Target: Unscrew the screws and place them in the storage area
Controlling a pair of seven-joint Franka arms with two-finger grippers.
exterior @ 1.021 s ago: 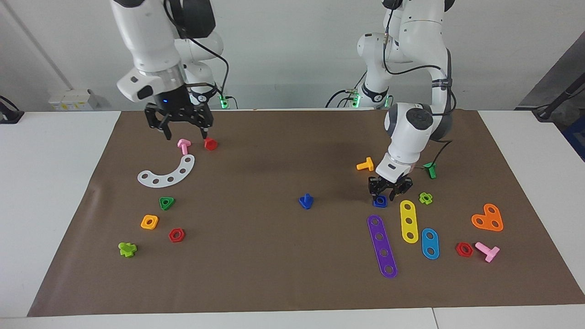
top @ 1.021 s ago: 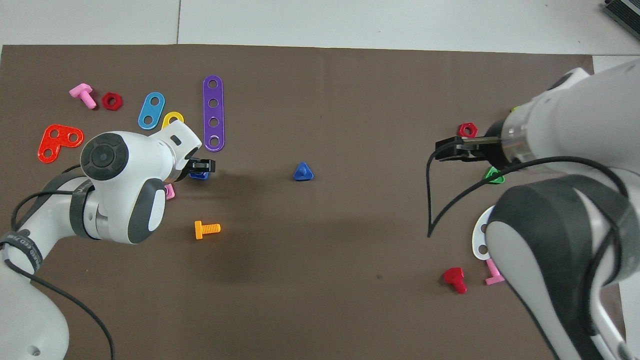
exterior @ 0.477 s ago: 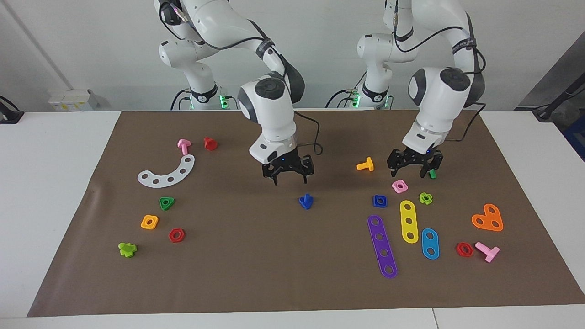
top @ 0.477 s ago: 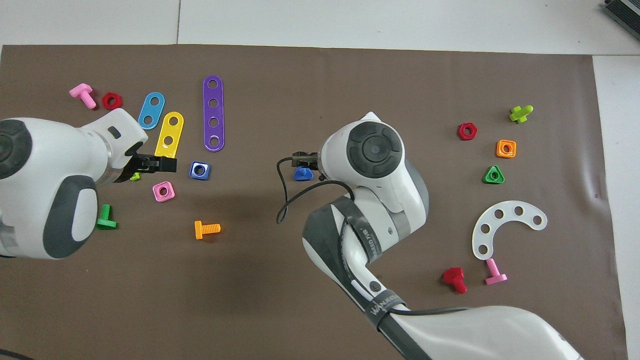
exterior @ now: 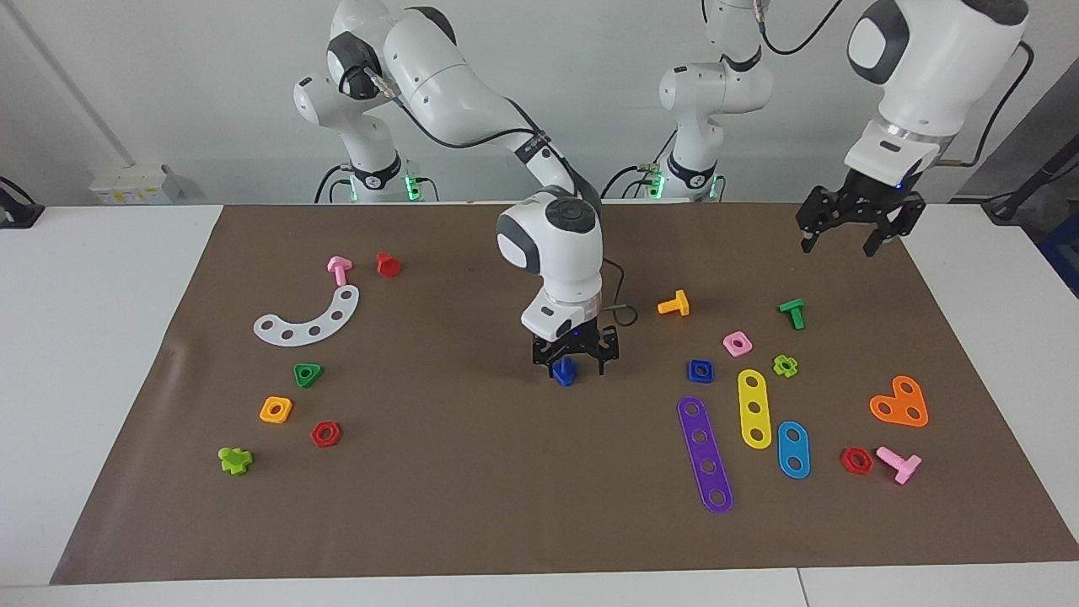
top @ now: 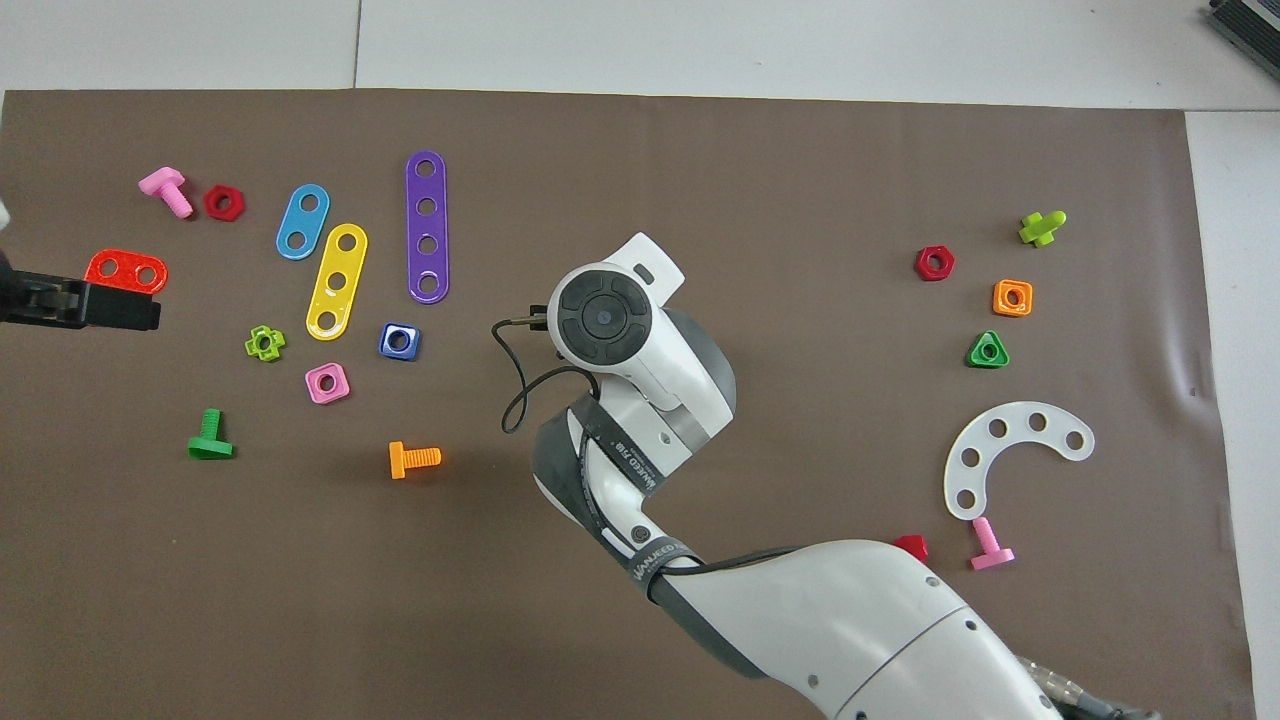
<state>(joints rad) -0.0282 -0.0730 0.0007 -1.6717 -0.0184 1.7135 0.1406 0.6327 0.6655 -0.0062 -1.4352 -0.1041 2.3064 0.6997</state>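
The dark-blue triangular-headed screw (exterior: 564, 372) stands on the brown mat near the table's middle. My right gripper (exterior: 574, 366) is low over it, open, with a finger on each side of the screw. In the overhead view the right arm's wrist (top: 604, 318) hides the screw. The storage area is at the right arm's end: the green triangle nut (exterior: 308, 374), orange square nut (exterior: 276, 410), red hexagon nut (exterior: 325, 433) and white curved strip (exterior: 308, 319). My left gripper (exterior: 850, 238) is open, empty and raised over the mat's edge at the left arm's end.
At the left arm's end lie a blue square nut (exterior: 700, 370), pink square nut (exterior: 737, 343), orange bolt (exterior: 674, 303), green bolt (exterior: 792, 313), and purple (exterior: 705, 453), yellow (exterior: 754, 408) and blue (exterior: 792, 449) strips. A pink bolt (exterior: 339, 269) and red bolt (exterior: 388, 265) lie beside the white strip.
My right gripper swung from the storage end to the middle and came down around the screw. My left gripper let go of the blue square nut, rose and drew back.
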